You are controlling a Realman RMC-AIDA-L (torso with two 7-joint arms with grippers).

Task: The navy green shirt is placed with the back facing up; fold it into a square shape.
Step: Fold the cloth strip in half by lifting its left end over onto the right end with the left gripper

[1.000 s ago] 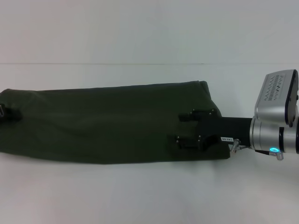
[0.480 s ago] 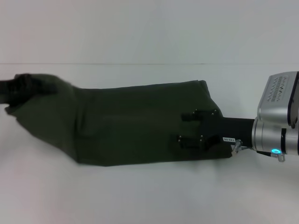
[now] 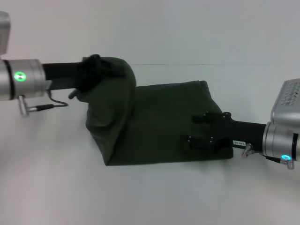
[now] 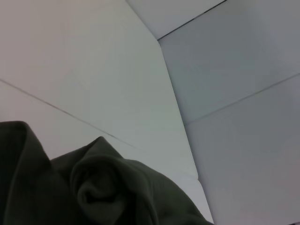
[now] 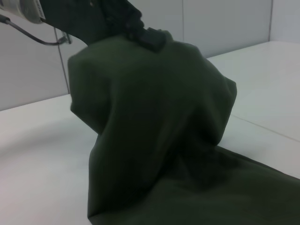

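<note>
The navy green shirt (image 3: 159, 122) lies as a long folded band on the white table, plain side up. Its left end is lifted and bunched in my left gripper (image 3: 93, 70), which is shut on the cloth above the table, so that the raised part drapes down over the band's left portion. The right wrist view shows this raised fold of the shirt (image 5: 154, 131) hanging from the left gripper (image 5: 140, 30). In the left wrist view bunched shirt cloth (image 4: 93, 187) is visible at the bottom. My right gripper (image 3: 202, 130) hovers above the shirt's right end, fingers spread open.
The white table (image 3: 150, 197) extends in front of and behind the shirt. A pale wall (image 3: 187, 28) rises behind the table's back edge. A thin cable (image 3: 51, 105) hangs from the left wrist.
My left gripper has lifted the shirt's left end and carried it up and to the right, shortening the band. The right arm has shifted slightly to the right.
</note>
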